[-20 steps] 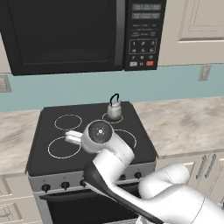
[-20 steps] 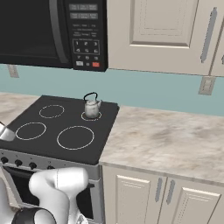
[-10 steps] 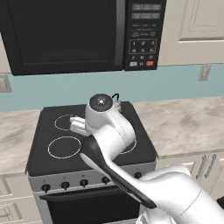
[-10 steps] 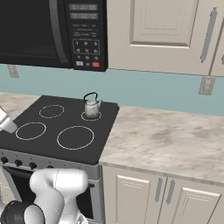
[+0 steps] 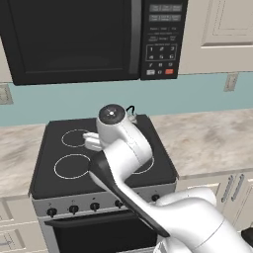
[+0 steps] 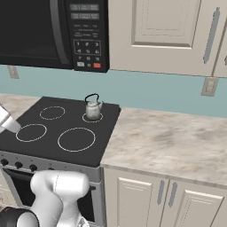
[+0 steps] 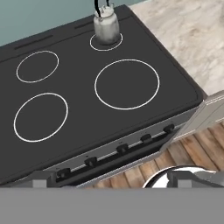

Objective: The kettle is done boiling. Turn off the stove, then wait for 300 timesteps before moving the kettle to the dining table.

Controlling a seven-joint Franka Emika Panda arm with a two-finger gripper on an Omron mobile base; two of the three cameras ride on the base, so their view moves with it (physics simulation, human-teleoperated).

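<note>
The kettle [image 6: 92, 109] is the one vessel in sight, a small squat silver-grey pot with a thin black arched handle and a short spout; whether anything is in it cannot be told. It stands upright on the far right burner ring of the stove [image 6: 53, 128], just in front of the teal backsplash [image 6: 146, 91].

The gripper is raised above the left part of the cooktop, looking down and across it. In the hand view the kettle [image 7: 106, 25] sits at the far edge, well apart from the hand, with the large near right ring between them. The finger tips show at the bottom of the hand view, set wide apart, so the jaws are seen to be open; by the record they stand as wide as they go, and nothing is held.

The cooktop is flat black glass with four white-outlined rings, two large and two smaller. Below it runs a silver front panel with a row of round black knobs [image 7: 122, 148]. To the right lies a beige marbled counter [image 6: 168, 142] over pale panelled cabinets [image 6: 146, 201]. A black microwave [image 6: 48, 31] hangs over the stove. The white arm [image 5: 123, 148], smooth and rounded with dark joints, rises in the left base view and hides most of the kettle there.
</note>
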